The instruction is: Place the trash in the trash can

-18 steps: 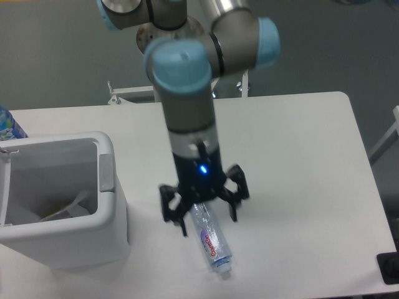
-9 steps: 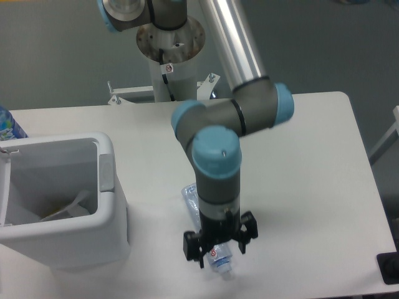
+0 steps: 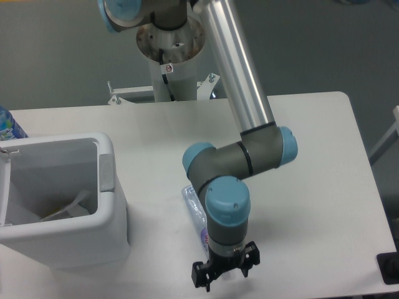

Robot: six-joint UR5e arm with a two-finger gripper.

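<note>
The bottle (image 3: pixel 194 208) lies flat on the table (image 3: pixel 312 156), its long axis running from upper left toward the near edge, and only its upper end shows, the rest hidden under the wrist. The gripper (image 3: pixel 225 274) hangs over that hidden lower end, fingers spread and holding nothing. The bin (image 3: pixel 106 187) stands well to the left.

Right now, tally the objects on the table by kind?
Bottles: 2, the crushed clear plastic bottle under the arm and the blue-patterned bottle at the left edge.
Bins: 1, the large white plastic bin.
Pale flat scrap inside the bin: 1.
Total: 4.
</note>
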